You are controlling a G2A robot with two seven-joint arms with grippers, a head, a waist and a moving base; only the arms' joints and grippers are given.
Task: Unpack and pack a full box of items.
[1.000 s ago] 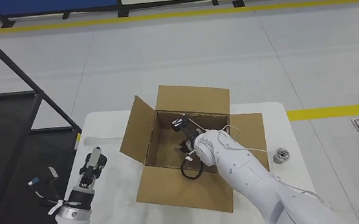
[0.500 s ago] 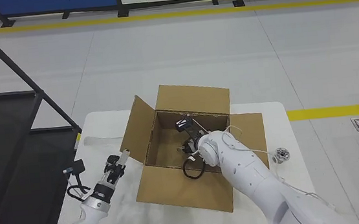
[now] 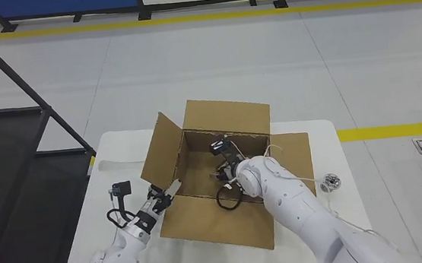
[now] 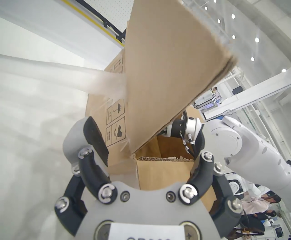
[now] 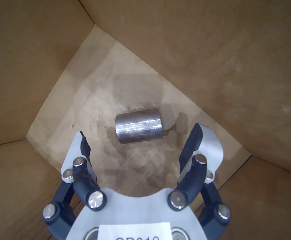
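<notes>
Cylinder (image 5: 138, 125) of bare steel lies on its side on the floor of the box (image 3: 225, 119), near the middle and just below your right jaws, which stand apart with nothing between them. Left jaws, likewise apart and gripping nothing, sit outside at the box's near corner under the raised flap (image 4: 172, 63). Likely trouble: one pad touching first sends the round piece rolling to the wall. Bump the flap with the left arm and the box slides on the tabletop (image 3: 329, 151), throwing off your line.
</notes>
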